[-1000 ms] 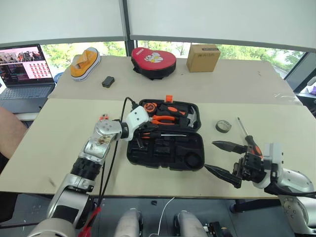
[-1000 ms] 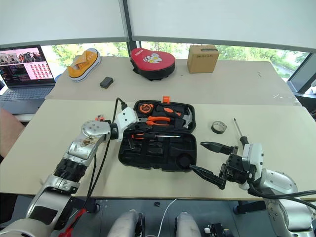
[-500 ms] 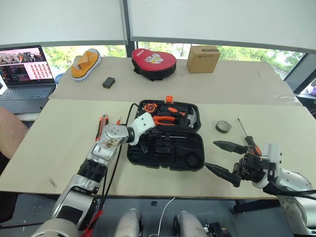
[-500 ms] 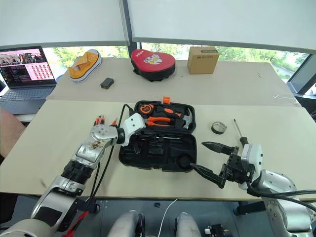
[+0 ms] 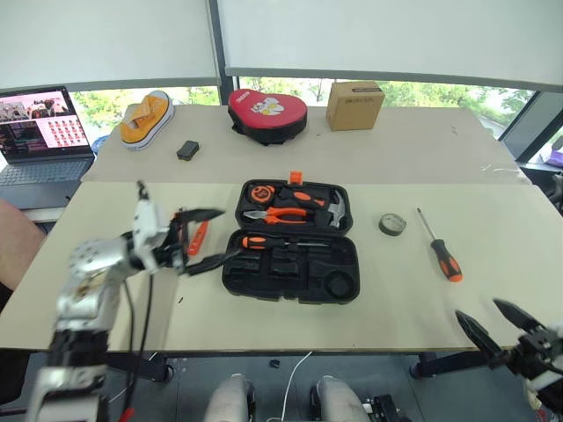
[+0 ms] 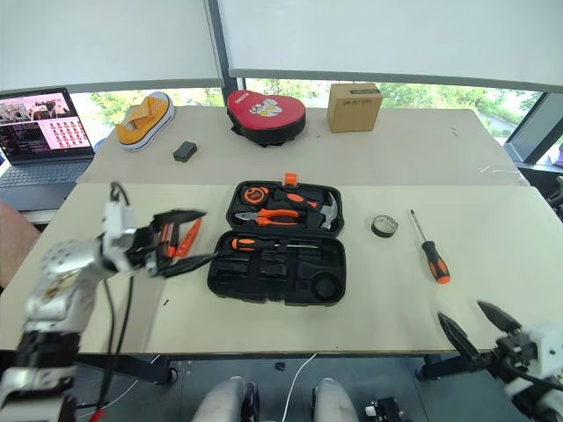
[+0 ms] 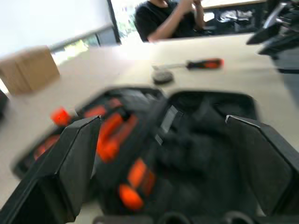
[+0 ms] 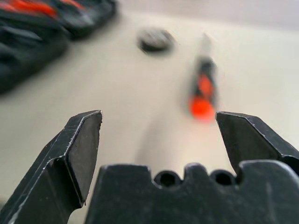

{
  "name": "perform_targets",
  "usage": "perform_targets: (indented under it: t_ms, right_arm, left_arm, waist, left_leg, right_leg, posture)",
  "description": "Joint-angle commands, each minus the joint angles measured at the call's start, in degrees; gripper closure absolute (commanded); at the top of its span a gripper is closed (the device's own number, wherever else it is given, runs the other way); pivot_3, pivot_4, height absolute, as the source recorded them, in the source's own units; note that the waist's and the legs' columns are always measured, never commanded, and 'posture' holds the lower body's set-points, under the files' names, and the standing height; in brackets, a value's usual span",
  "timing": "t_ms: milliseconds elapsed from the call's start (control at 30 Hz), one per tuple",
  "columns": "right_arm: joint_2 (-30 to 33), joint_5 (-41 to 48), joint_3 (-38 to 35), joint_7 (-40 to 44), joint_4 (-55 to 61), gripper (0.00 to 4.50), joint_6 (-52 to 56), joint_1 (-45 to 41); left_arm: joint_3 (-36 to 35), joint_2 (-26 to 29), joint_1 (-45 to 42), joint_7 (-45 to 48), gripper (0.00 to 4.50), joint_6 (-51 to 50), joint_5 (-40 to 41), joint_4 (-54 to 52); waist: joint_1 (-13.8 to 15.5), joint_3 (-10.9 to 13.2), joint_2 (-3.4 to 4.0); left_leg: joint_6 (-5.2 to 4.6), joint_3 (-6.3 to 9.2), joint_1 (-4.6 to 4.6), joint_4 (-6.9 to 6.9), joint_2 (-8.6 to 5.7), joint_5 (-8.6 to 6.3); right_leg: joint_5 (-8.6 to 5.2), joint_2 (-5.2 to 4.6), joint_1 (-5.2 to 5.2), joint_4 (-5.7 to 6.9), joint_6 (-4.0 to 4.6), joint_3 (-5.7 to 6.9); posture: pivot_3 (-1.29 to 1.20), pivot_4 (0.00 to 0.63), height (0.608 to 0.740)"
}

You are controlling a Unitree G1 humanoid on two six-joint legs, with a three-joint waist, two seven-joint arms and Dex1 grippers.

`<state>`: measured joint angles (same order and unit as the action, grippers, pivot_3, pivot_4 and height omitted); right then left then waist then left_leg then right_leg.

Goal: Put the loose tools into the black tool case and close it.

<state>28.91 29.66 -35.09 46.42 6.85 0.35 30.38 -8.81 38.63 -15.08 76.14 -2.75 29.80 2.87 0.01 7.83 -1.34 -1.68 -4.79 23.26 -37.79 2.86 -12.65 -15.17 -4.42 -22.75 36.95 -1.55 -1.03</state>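
**Case lies open, one screwdriver and the tape roll loose to its right**

The black moulded plastic tool case [image 5: 292,253] lies open in the middle of the pale table [image 5: 493,264], its orange latch [image 5: 296,178] on the far edge. The far half holds orange-handled pliers [image 5: 280,214] and a hammer [image 5: 338,211]; an orange-and-black-handled screwdriver [image 5: 274,242] lies across the case near the hinge line.

The left gripper [image 5: 201,237] hovers just left of the case, pointing toward it, its two black fingers spread wide with nothing between them. Beside it on the table lies an orange-black utility knife [image 5: 197,237], partly hidden by the fingers.

To the right of the case rests a small dark tape roll [image 5: 392,225], and further right, well apart from the case, a second orange-and-black-handled screwdriver [image 5: 439,247] with its shaft pointing away.

The right gripper [image 5: 501,320] sits at the near right edge of the table, fingers apart and empty, nearer than that screwdriver.

On the far table stand a red heart-shaped pouch [image 5: 266,112], a brown cardboard box [image 5: 354,105], a small black box [image 5: 187,150] and a yellow shoe [image 5: 147,117]; an open laptop [image 5: 44,132] sits at far left
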Motion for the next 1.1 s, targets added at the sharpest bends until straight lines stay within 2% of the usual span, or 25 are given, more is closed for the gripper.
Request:
perform_targets:
  t_ms: [33,200,367,467,633,733,767,867,1000,1100]
  right_arm:
    - [-0.1,-0.6,-1.8,-3.2,2.3,0.00,0.4,0.4]
    - [4.7,0.0,0.0,-5.5,4.5,0.00,7.1,-5.6]
    - [12.5,-0.7,3.5,-7.3,2.0,0.00,18.4,-15.7]
    - [17.4,-4.3,9.2,-7.7,-3.2,0.00,24.8,-23.2]
    - [20.4,-9.6,18.4,-5.4,-15.6,0.00,27.7,-34.5]
    - [20.3,-12.7,21.6,-5.5,-22.7,0.74,26.4,-40.1]
    - [20.3,-13.3,22.1,-5.9,-24.3,1.19,27.0,-41.4]
    - [20.6,-14.2,22.7,-5.2,-26.9,2.15,26.9,-43.1]
    - [20.7,-13.9,17.9,-8.3,-26.8,3.48,24.1,-43.5]
    - [21.2,-15.1,15.9,-9.6,-24.8,3.47,17.4,-43.2]
  left_arm:
    - [-3.0,3.1,4.3,3.1,0.09,-4.8,6.6,-7.3]
    - [-2.9,1.9,7.9,1.1,0.09,-11.8,13.9,-15.8]
    - [-0.2,-0.5,8.0,-0.4,0.09,-13.1,14.2,-19.4]
    - [2.1,-2.8,6.4,-1.4,0.09,-12.4,13.0,-19.1]
    - [5.0,-5.7,3.7,-2.5,0.09,-11.3,11.1,-18.7]
    - [5.0,-5.2,3.8,-2.1,0.00,-11.2,10.9,-18.9]
    - [4.9,-5.0,3.9,-1.9,0.00,-11.2,10.8,-18.9]
    - [4.4,-4.3,4.0,-1.4,0.00,-11.1,10.9,-18.9]
    - [2.8,-3.9,4.1,-2.0,0.00,-10.5,11.2,-18.6]
    - [1.1,-4.7,4.6,-4.0,0.00,-10.2,11.7,-19.1]
  waist:
    - [0.0,0.0,0.00]
    - [0.0,0.0,0.01]
    - [-0.1,0.0,0.02]
    - [0.1,0.0,0.02]
    - [0.5,0.1,-0.02]
    - [0.4,0.1,-0.01]
    - [0.3,0.1,-0.02]
    - [0.0,0.1,-0.04]
    - [0.4,0.1,-0.04]
    - [0.5,0.1,-0.03]
  left_leg:
    - [0.00,0.00,-0.01,0.00,0.04,0.00]
    - [0.01,-0.01,-0.10,-0.01,0.07,0.00]
    - [0.00,-0.01,-0.10,-0.01,0.00,0.00]
    - [0.00,0.01,-0.08,-0.01,-0.04,0.00]
    - [-0.02,-0.04,-0.02,-0.05,-0.15,0.01]
    - [-0.06,-0.03,0.03,-0.05,-0.15,-0.01]
    - [-0.07,-0.02,0.04,-0.05,-0.15,-0.02]
    - [-0.08,-0.02,0.01,-0.05,-0.14,-0.03]
    - [-0.08,-0.02,0.00,-0.05,-0.15,-0.03]
    - [-0.08,-0.02,0.05,-0.05,-0.17,-0.03]
  right_leg:
    - [-0.03,-0.01,-0.01,-0.02,0.03,-0.01]
    - [-0.04,-0.11,0.12,-0.06,0.06,-0.07]
    - [-0.03,0.01,0.12,-0.06,0.05,-0.15]
    - [-0.03,0.09,0.13,-0.07,0.06,-0.08]
    - [0.01,0.06,0.17,-0.17,0.01,-0.08]
    - [0.01,0.08,0.14,-0.20,-0.01,-0.08]
    - [0.00,0.08,0.12,-0.19,-0.02,-0.10]
    - [0.02,0.07,0.15,-0.20,-0.05,-0.10]
    - [0.03,0.03,0.23,-0.25,-0.07,-0.05]
    - [0.04,0.01,0.16,-0.25,-0.10,-0.08]
  posture:
    - [0.00,0.150,0.740]
    - [0.00,0.150,0.740]
    - [0.00,0.150,0.740]
    - [0.00,0.150,0.740]
    - [0.00,0.150,0.740]
    - [0.00,0.150,0.740]
    - [0.00,0.150,0.740]
    - [0.00,0.150,0.740]
    - [0.00,0.150,0.740]
    - [0.00,0.150,0.740]
